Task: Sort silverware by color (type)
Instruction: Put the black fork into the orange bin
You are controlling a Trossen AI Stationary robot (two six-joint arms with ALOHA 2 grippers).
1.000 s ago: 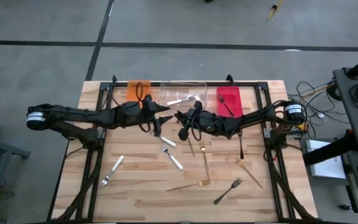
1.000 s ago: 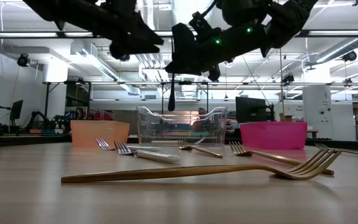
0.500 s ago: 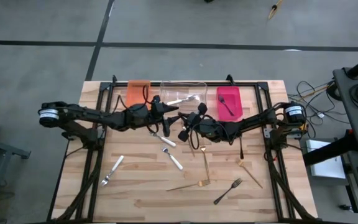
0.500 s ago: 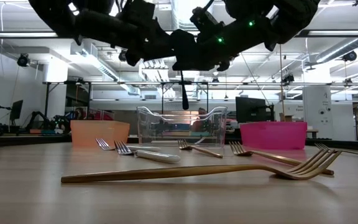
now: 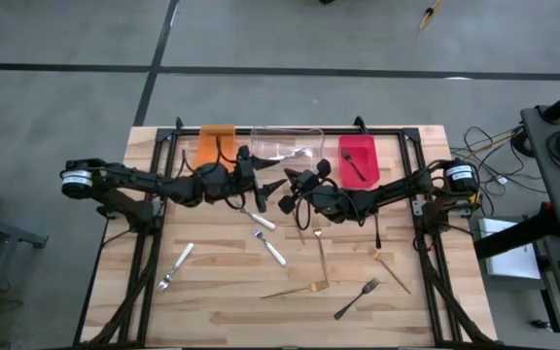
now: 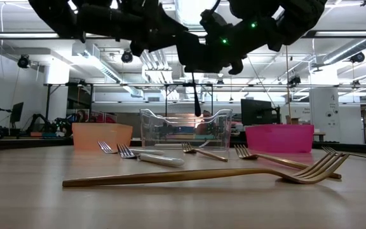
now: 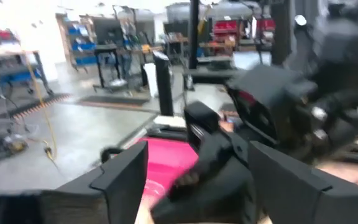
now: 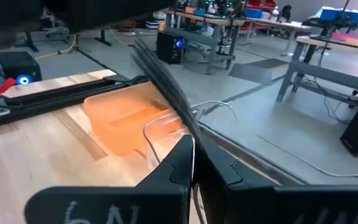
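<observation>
Two pincers are hovering close together above the middle of the tabletop [image 5: 212, 292], just in front of the clear bin [image 5: 287, 142]. The right pincer [image 5: 286, 192] is clamping tightly on a slim black utensil [image 6: 197, 102], which is hanging down over the clear bin's front edge in the low view; its working end is hidden, so it may be a fork or a spoon. The left pincer [image 5: 263, 182] is standing wide and holding nothing, facing the right one. A black fork [image 5: 355, 165] is lying in the red bin [image 5: 359, 146], a silver piece [image 5: 285, 154] is lying in the clear bin, and the orange bin [image 5: 216, 141] is sitting at the left of the row. Several pieces are lying loose on the wood: a silver fork [image 5: 175, 264], a gold fork [image 5: 296, 290] and another black fork [image 5: 356, 297] near the front.
</observation>
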